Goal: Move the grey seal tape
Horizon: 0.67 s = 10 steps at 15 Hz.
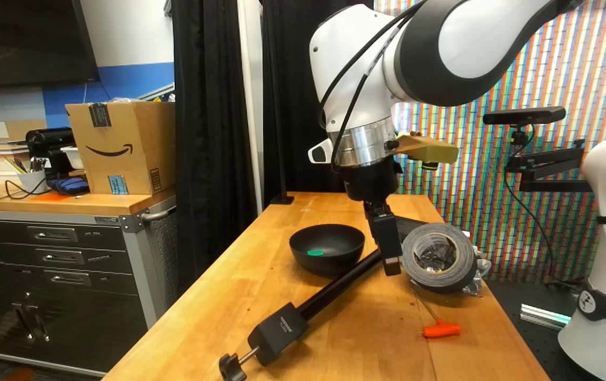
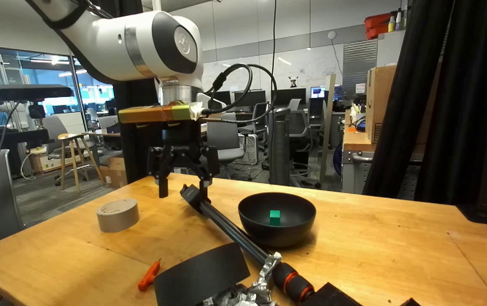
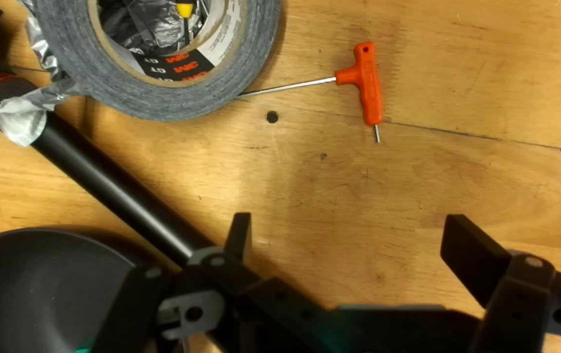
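Since two grey rolls show on the bench, the thick one with the pale core is taken, by judgement, as the grey seal tape. It is nearest in an exterior view, toward the near edge, tilted, crumpled foil just beside it. Next: orange hex key, shaft reaching toward the tape. Then a black pole and, toward the far edge, a black bowl holding a green cube; by the left edge, a silver-grey roll. Farthest, short of the far-left corner, the tool hangs above the bench, jaws wide apart, nothing held. Progress, judged: tape not yet gripped, tool well apart from it. Left to do: reach, grip, lift, shift, set down. Intended destination: cannot tell.
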### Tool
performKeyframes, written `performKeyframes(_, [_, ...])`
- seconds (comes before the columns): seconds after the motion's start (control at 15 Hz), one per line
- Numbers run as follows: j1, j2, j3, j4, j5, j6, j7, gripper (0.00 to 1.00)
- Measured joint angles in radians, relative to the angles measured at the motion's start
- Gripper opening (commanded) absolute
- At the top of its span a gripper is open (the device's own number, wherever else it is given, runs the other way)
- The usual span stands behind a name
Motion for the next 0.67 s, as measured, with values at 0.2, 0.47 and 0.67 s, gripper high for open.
performKeyframes(0.2, [0.003,0.033,0.005,0.033,-0.029,-0.004,0.009,1.00])
performKeyframes(0.47, [0.032,0.140,0.033,0.162,-0.108,-0.035,0.033,1.00])
performKeyframes(0.67, [0.077,0.237,0.058,0.283,-0.153,-0.069,0.060,1.00])
